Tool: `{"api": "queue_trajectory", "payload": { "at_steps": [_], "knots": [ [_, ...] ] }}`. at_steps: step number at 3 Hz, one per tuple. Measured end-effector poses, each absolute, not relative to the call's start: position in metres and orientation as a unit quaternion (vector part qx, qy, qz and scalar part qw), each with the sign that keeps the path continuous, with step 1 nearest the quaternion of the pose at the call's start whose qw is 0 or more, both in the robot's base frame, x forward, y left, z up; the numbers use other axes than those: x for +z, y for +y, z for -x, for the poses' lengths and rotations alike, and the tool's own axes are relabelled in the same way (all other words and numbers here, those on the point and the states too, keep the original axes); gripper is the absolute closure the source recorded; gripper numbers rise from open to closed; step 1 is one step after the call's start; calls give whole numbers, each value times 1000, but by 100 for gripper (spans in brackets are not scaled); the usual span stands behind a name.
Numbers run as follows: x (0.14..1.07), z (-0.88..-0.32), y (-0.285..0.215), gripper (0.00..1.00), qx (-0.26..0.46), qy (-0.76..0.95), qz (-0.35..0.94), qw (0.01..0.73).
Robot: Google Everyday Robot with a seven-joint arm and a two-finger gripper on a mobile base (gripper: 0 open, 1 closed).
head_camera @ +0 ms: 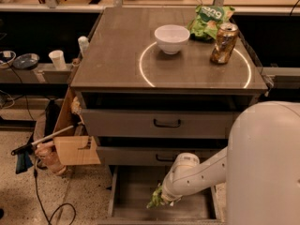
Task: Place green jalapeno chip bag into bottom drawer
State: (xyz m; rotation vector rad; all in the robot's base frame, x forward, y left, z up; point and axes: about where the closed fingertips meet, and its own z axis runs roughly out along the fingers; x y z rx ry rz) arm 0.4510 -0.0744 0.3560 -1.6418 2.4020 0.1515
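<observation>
Hanging over the bottom drawer (133, 206), the end effector (163, 199) clamps the green jalapeno chip bag (154, 201).
</observation>
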Motion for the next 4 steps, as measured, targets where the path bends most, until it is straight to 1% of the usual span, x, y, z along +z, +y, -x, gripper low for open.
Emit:
{"api": "queue_trajectory", "payload": {
  "at_steps": [1,4],
  "knots": [
    [329,-448,-68,100,45,826,553,101],
    [294,-436,-56,100,39,830,551,82]
  ]
}}
